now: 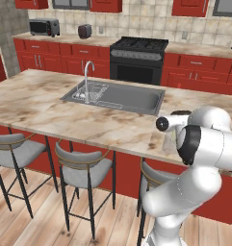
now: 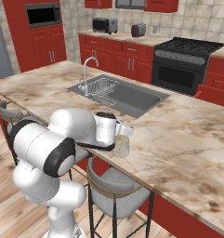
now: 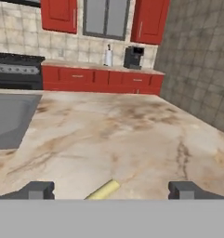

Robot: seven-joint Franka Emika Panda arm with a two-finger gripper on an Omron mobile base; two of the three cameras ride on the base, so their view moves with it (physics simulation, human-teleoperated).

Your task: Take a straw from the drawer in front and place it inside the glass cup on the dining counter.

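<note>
My gripper (image 3: pixel 111 190) is open, its two dark fingertips (image 3: pixel 36 190) spread wide at the bottom of the hand view. Between them lies the pale yellow end of the straw (image 3: pixel 104 189), touching neither pad. In the right base view the hand (image 2: pixel 119 132) hovers right over the clear glass cup (image 2: pixel 121 147), which stands near the front edge of the dining counter (image 2: pixel 178 139). A pale yellow streak of the straw (image 2: pixel 117 139) shows inside the glass. In the left base view the cup (image 1: pixel 169 142) is partly hidden behind my arm. The red drawer (image 2: pixel 214 95) stands pulled out right of the stove.
The steel sink (image 1: pixel 118 96) and faucet (image 1: pixel 86 79) are set into the counter, left of the cup. Grey stools (image 1: pixel 81 170) stand under the counter's front edge. Against the back wall are the black stove (image 1: pixel 138 57), a microwave (image 1: pixel 44 27) and a toaster (image 1: pixel 84 31).
</note>
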